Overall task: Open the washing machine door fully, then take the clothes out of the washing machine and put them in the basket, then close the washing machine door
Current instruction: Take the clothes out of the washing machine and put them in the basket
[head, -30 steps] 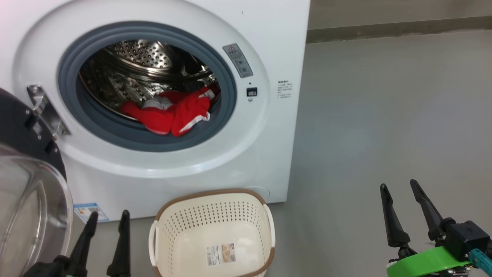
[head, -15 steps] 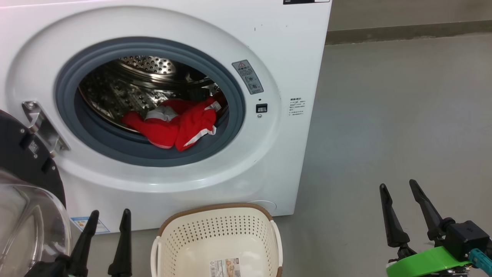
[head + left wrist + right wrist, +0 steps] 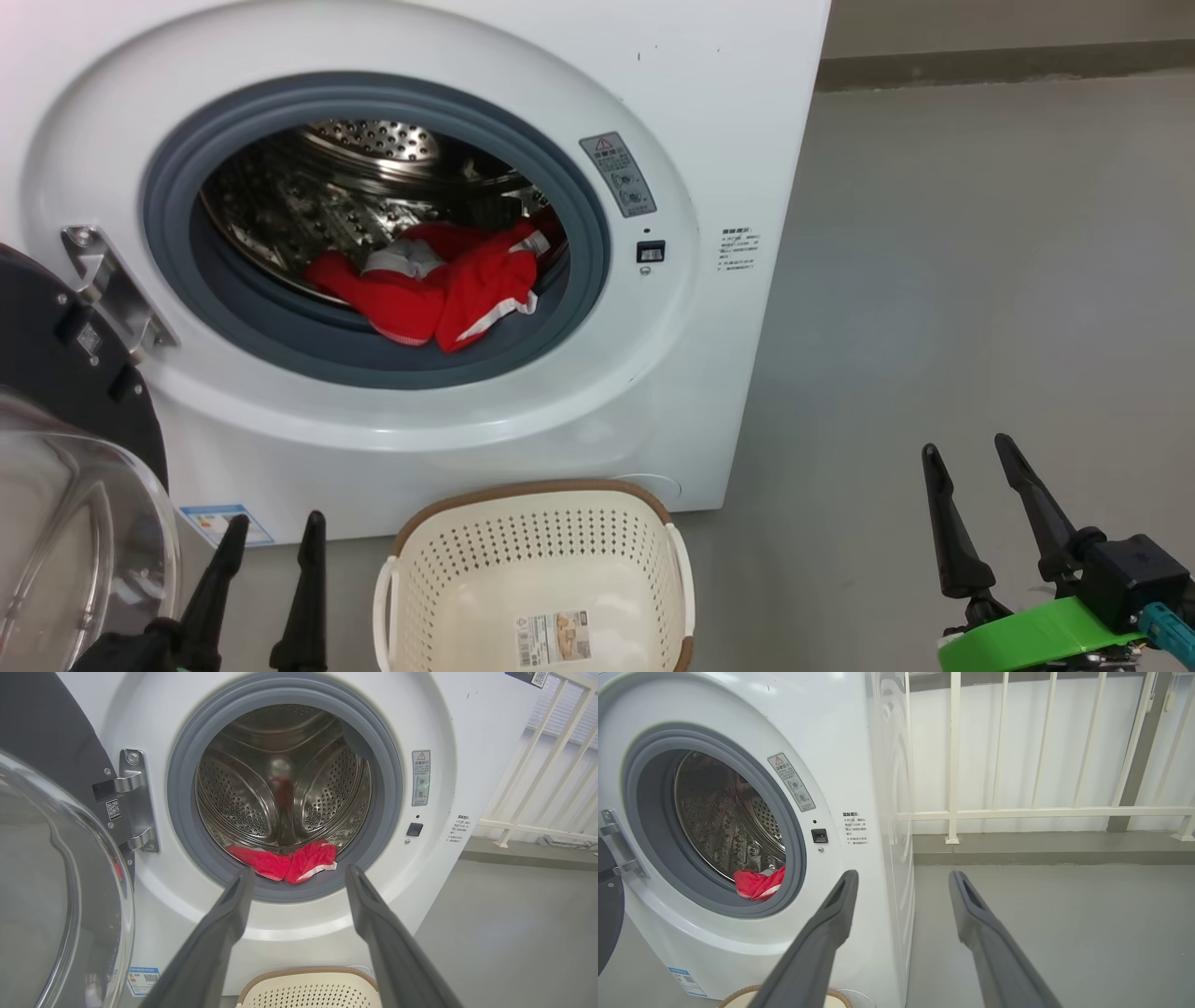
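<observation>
Head view has only shifted with the robot: door [image 3: 51, 359] hangs open, clothes [image 3: 439, 289] lie at the drum's [image 3: 364, 187] front, basket [image 3: 532, 488] sits empty on the floor [image 3: 934, 280] below, left hand [image 3: 277, 516] and right hand [image 3: 966, 444] stay released, so reaching in seems next.

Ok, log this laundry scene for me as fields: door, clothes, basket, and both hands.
door: round black-rimmed glass door, swung open left of the white washing machine
clothes: bright red white-trimmed garment, inside the steel drum near its front
basket: cream perforated plastic basket, on the floor before the machine, no clothes inside
left hand: open, empty
right hand: open, empty
</observation>
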### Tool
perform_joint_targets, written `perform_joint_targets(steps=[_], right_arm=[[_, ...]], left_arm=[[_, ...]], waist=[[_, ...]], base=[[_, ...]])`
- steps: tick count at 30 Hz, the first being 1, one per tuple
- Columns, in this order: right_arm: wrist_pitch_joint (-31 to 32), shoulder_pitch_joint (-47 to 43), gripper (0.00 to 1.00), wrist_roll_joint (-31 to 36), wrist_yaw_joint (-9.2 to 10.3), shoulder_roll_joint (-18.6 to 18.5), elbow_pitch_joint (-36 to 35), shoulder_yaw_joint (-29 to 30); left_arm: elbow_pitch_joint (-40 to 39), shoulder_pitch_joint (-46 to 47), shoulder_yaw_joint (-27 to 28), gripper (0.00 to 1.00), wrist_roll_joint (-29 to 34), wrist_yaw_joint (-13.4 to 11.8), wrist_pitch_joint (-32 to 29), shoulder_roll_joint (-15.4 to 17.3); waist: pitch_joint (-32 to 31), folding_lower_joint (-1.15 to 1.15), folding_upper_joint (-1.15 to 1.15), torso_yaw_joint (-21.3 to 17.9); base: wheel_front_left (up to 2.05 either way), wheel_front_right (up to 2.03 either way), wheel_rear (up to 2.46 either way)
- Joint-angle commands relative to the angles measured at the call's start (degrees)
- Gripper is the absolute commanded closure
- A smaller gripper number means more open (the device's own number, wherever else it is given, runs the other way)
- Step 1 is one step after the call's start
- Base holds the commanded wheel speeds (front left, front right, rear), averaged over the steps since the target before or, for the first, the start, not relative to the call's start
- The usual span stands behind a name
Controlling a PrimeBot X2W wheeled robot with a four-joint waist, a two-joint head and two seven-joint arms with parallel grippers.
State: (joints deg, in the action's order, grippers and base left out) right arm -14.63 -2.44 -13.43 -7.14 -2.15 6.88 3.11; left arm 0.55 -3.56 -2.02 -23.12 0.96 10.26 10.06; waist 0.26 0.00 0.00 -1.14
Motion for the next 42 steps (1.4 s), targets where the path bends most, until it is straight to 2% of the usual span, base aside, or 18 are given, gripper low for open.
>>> perform_joint_targets(steps=[1, 10, 17, 25, 34, 42], right_arm=[[-0.37, 1.45, 0.00, 0.79, -0.35, -0.73, -1.85, -1.46], [-0.37, 2.54, 0.00, 1.25, -0.35, -0.73, -2.18, -1.74], [-0.37, 4.34, 0.00, 1.51, -0.35, -0.73, -2.04, -2.63], [-0.37, 7.11, 0.00, 1.83, -0.35, -0.73, -2.19, -3.79], [-0.37, 9.70, 0.00, 1.81, -0.35, -0.73, -2.44, -4.38], [-0.37, 11.72, 0.00, 1.36, -0.35, -0.73, -2.74, -4.24]], left_arm=[[-1.09, 3.03, 1.69, 0.00, 0.12, -0.45, 0.65, 1.14], [0.09, 6.61, 1.30, 0.00, -2.46, 0.30, 0.43, -0.19], [1.93, 11.16, 0.96, 0.00, -1.48, -1.08, 1.09, -0.49], [5.19, 18.92, 0.05, 0.00, -0.56, -1.20, 1.78, -0.46], [10.48, 29.36, -1.03, 0.00, 0.62, -0.42, 2.49, 0.40], [16.86, 39.88, -1.21, 0.00, 0.83, 1.93, 3.94, 1.08]], waist=[[0.79, 0.00, 0.00, 0.32], [4.13, 0.00, 0.00, 1.45], [8.26, 0.00, 0.00, 1.92], [13.51, 0.00, 0.00, 1.69], [19.35, 0.00, 0.00, 0.54], [24.90, 0.00, 0.00, -0.65]], base=[[0.00, 0.00, 0.00], [0.00, 0.00, 0.00], [0.00, 0.00, 0.00], [0.00, 0.00, 0.00], [0.00, 0.00, 0.00], [0.00, 0.00, 0.00]])
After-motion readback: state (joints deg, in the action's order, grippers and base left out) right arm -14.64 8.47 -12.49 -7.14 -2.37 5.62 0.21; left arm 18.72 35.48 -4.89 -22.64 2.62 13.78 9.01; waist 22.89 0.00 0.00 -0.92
